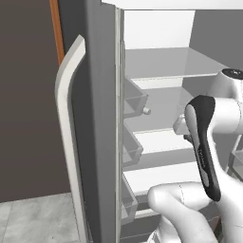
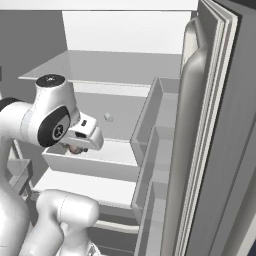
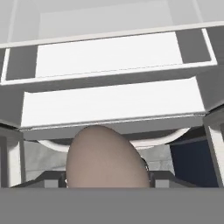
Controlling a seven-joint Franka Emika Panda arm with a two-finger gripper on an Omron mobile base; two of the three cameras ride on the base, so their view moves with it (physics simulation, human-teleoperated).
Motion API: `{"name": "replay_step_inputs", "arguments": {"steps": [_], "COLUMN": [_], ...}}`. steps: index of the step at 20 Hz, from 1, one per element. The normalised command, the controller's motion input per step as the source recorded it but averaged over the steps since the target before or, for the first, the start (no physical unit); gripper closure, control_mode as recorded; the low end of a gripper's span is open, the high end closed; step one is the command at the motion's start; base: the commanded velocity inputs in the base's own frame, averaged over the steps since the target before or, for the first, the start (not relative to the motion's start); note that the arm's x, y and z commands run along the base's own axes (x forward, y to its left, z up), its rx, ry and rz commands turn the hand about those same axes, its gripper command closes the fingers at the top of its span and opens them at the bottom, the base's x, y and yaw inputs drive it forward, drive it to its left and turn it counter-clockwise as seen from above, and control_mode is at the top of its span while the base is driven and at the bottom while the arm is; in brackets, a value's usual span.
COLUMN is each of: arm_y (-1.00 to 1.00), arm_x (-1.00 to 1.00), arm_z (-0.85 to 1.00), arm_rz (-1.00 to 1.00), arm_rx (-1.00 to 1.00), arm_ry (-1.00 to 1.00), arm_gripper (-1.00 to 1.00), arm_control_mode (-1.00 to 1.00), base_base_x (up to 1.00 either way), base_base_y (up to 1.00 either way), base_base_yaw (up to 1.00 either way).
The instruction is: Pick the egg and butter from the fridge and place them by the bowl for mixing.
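The egg (image 3: 107,162), brownish-grey and oval, sits between my fingertips (image 3: 151,178) in the hand view. My gripper (image 2: 75,149) is shut on the egg (image 2: 76,149) just in front of the fridge's (image 2: 115,65) middle shelf. In the left base view my hand (image 1: 182,126) is partly hidden behind my own dark forearm. A tiny pale piece (image 1: 146,111) lies on the middle shelf (image 2: 108,117); I cannot tell whether it is the butter. The bowl is out of view.
Both fridge doors stand open: the left door (image 1: 97,118) with its curved pale handle (image 1: 66,123), and the right door (image 2: 220,150) with bins (image 2: 155,130). White shelves and drawer fronts (image 3: 109,105) lie below the hand. Grey floor (image 1: 33,218) shows at left.
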Motion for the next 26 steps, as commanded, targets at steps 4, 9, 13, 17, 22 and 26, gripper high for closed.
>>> {"name": "replay_step_inputs", "arguments": {"steps": [4,9,13,17,22,26], "arm_y": [0.0,0.11,0.01,0.0,0.0,0.0], "arm_x": [-0.7,-0.39,-0.12,-0.01,0.0,0.0], "arm_z": [0.26,0.02,0.13,0.02,0.0,0.0], "arm_rz": [0.01,0.02,0.03,0.04,0.0,0.0], "arm_rx": [-0.02,-0.06,-0.01,0.0,0.0,0.0], "arm_ry": [0.0,0.0,0.0,0.01,0.0,0.0], "arm_gripper": [1.0,1.0,1.0,1.0,1.0,1.0], "arm_control_mode": [-1.0,-1.0,-1.0,1.0,1.0,1.0], "base_base_x": [0.0,0.0,0.0,-0.01,-0.92,-1.0], "base_base_y": [0.0,0.0,0.0,0.01,0.05,0.0], "base_base_yaw": [0.0,0.0,0.0,0.0,-0.03,-0.2]}}
